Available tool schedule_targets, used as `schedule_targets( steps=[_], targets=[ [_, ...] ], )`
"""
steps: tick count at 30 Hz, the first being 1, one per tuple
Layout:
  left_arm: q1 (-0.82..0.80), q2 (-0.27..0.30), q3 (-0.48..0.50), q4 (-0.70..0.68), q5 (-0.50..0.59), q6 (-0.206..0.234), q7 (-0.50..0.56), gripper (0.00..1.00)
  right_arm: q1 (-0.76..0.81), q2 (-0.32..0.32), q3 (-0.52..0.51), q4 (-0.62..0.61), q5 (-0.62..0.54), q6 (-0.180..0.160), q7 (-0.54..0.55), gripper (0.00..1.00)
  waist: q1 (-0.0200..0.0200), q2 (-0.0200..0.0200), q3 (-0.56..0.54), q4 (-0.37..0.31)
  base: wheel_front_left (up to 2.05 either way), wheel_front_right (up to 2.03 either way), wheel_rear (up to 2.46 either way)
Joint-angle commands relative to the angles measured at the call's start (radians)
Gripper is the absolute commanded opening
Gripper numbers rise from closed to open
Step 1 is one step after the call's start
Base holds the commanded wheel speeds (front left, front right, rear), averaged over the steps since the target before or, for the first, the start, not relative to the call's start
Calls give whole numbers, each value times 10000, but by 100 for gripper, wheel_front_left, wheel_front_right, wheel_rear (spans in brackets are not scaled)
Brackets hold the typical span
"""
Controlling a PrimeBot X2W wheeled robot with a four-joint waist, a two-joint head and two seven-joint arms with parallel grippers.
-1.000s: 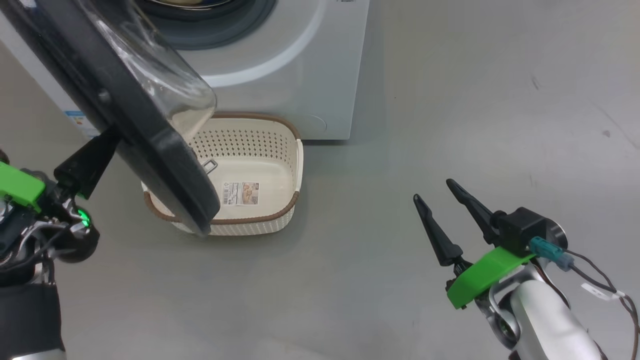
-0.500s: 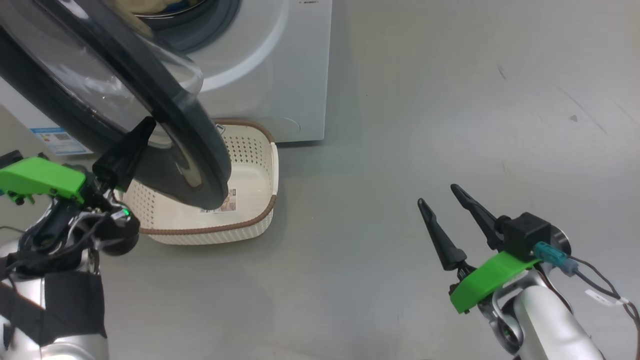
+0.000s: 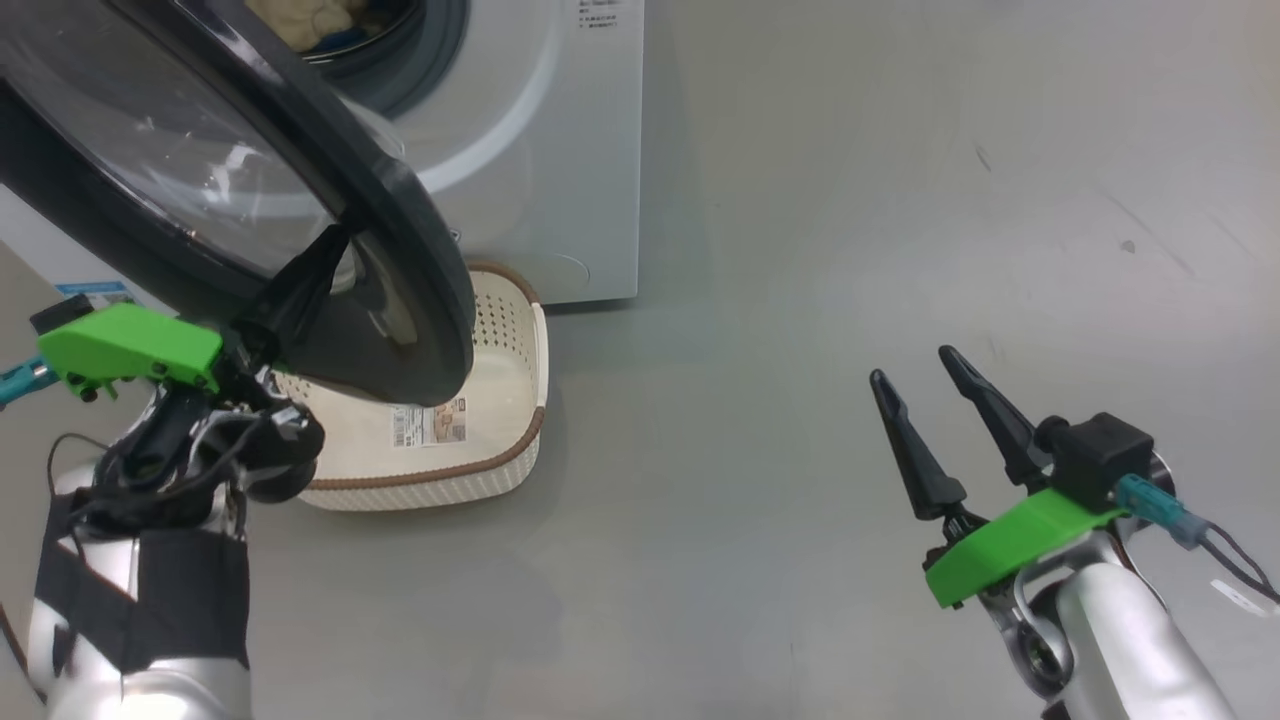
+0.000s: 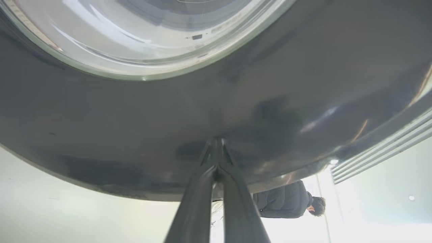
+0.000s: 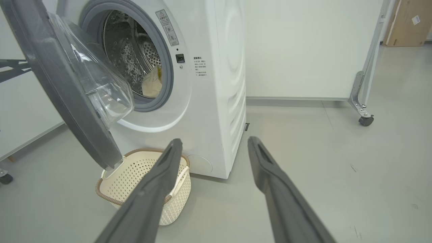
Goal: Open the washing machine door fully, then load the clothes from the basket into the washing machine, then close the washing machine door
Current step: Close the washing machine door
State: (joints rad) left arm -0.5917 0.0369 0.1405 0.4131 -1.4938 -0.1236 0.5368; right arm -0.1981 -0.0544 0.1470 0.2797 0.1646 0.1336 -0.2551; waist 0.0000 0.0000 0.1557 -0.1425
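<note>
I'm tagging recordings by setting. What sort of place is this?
Probably a lab or test room, not a home laundry: the washing machine stands on a bare grey floor, with a white partition on castors nearby and a cardboard box beyond.

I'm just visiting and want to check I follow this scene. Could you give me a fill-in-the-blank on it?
1. The basket on the floor is empty; only a ____ shows on its bottom.
2. The cream clothes lie inside the washing machine's steel ____.
3. The left gripper, tips touching the washing machine door, has its fingers ____.
4. The right gripper, over the floor, has its fingers ____.

Missing words: label; drum; shut; open.
</note>
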Motion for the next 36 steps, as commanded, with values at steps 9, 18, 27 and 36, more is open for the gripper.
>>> schedule_targets(
  steps=[9, 18, 27, 36],
  targets=[
    [1983, 1358, -980, -2603, 1966, -69, -1459, 0, 720, 41, -1142, -1103, -35, -29, -67, 100, 0, 0, -825, 548, 0, 0, 0],
    [3545, 2754, -2715, -3743, 4373, -70, -5180, 0, 1209, 41, -1374, -1442, -193, -29, -67, 100, 0, 0, -1309, 1021, 0, 0, 0],
    [4104, 3672, -4003, -2548, 6865, -70, -7947, 0, 1336, 41, -1209, -1439, -178, -29, -67, 100, 0, 0, -1531, 1308, 0, 0, 0],
    [4715, 2498, -2868, -2815, 9646, -70, -7983, 0, 1343, 41, -1157, -1389, -202, -29, -67, 100, 0, 0, -1570, 1433, 0, 0, 0]
  ],
)
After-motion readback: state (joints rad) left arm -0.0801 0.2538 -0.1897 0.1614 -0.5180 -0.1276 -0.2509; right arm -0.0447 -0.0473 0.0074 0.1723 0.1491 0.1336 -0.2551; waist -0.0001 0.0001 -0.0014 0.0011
